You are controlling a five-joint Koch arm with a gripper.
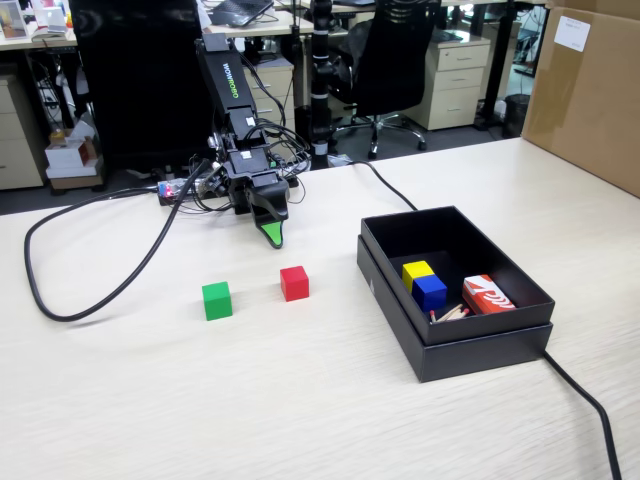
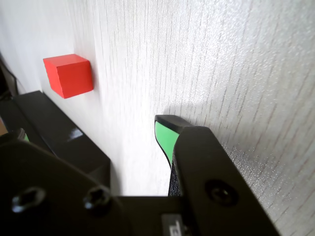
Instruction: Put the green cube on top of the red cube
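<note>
The arm (image 1: 232, 110) leans down from the back of the worktop (image 1: 300, 400), and its gripper (image 1: 272, 236) points at the wood with a green tip. It holds nothing. In the fixed view only one pointed tip shows. The wrist view shows one green finger (image 2: 165, 137) and a black part at 9 o'clock, so I cannot tell how wide the gripper is.

The green cube (image 1: 217, 300) sits flat on the worktop, at 7 o'clock from the gripper. The red cube (image 1: 294, 283) sits near it, at 3 o'clock from the green one, with a gap between them. Both look plain and the same size.

Only the fixed view shows the green cube. The wrist view shows the red cube (image 2: 69, 75) at 11 o'clock.
</note>
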